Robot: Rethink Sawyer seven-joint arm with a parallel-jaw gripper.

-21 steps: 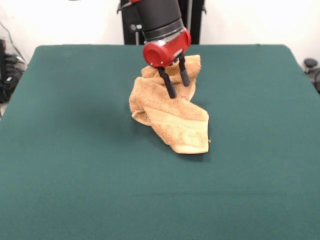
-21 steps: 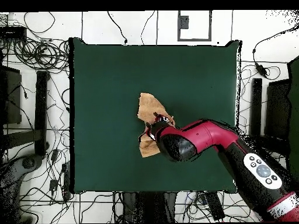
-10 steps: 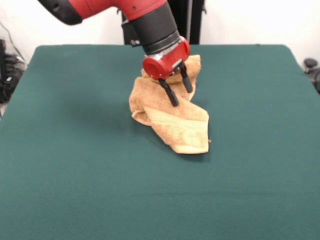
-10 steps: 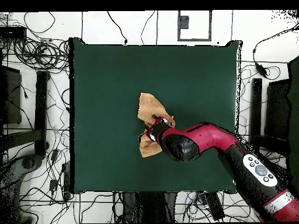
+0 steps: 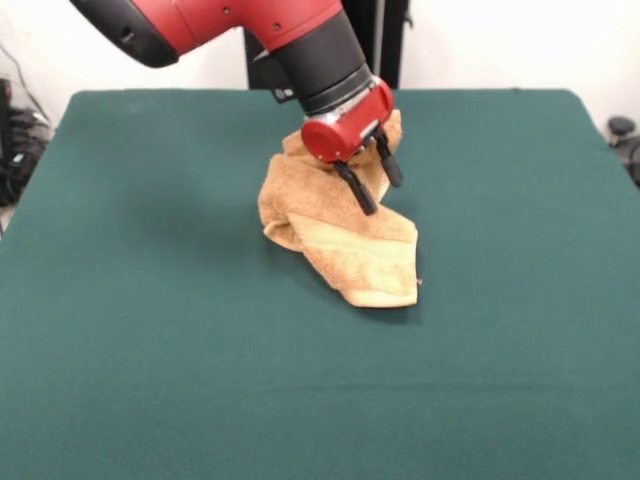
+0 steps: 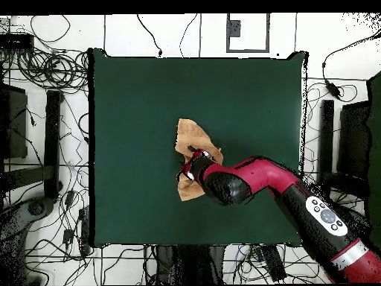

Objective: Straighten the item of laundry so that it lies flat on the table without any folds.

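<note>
One towel (image 5: 340,235) was all there was to work with, bunched and folded over on itself around the middle of the green tabletop (image 5: 150,330), with one long flap running toward the camera in the front view and a crumpled heap behind it. The hand (image 5: 379,189) hung tilted over that heap, its two black fingers (image 5: 356,189) spread apart with nothing between them; whether the tips touched the cloth could not be told from either view. Judging by the pose, the step was picking a grasp point. To do it well, the hand probably wanted a single layer at an outer edge or corner of the heap, not the thick middle, so that a pull outward would unroll the fold rather than drag the whole bundle across the tabletop. A low, slow pull away from the long flap looked the safer line. Count: one towel, one hand, two fingers, one tabletop.
</note>
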